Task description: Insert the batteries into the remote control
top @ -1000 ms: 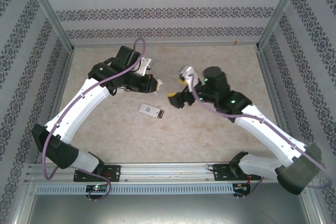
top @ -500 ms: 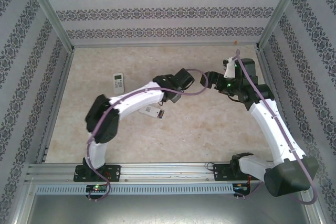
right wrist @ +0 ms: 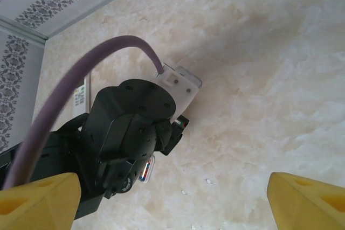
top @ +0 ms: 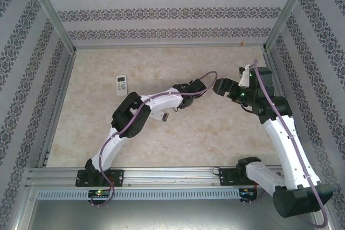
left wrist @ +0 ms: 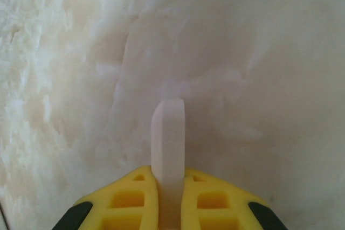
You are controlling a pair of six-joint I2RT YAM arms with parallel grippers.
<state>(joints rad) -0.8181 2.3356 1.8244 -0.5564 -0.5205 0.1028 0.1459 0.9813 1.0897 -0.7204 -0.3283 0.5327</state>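
A small white remote control [top: 161, 116] with a dark end lies mid-table, partly under my left arm. In the right wrist view a white edge with coloured stripes [right wrist: 145, 169] peeks from beneath that arm. The batteries are hidden. My left gripper [top: 179, 103] hovers low over bare table just right of this remote. Its yellow fingers [left wrist: 135, 197] are shut on a thin white flat piece [left wrist: 168, 133], seen edge-on. My right gripper [top: 215, 86] hangs to the right of the left wrist, open wide [right wrist: 173, 200], with nothing between its fingers.
A second white remote [top: 122, 84] with buttons lies at the back left; its edge also shows as a remote [right wrist: 81, 94] in the right wrist view. Patterned walls [top: 172, 14] close in the back and both sides. The left arm's black wrist [right wrist: 129, 133] is close in front of the right gripper.
The left arm has come down low over the table's middle, still holding the white piece. The right arm has drawn back to the right and stays open.
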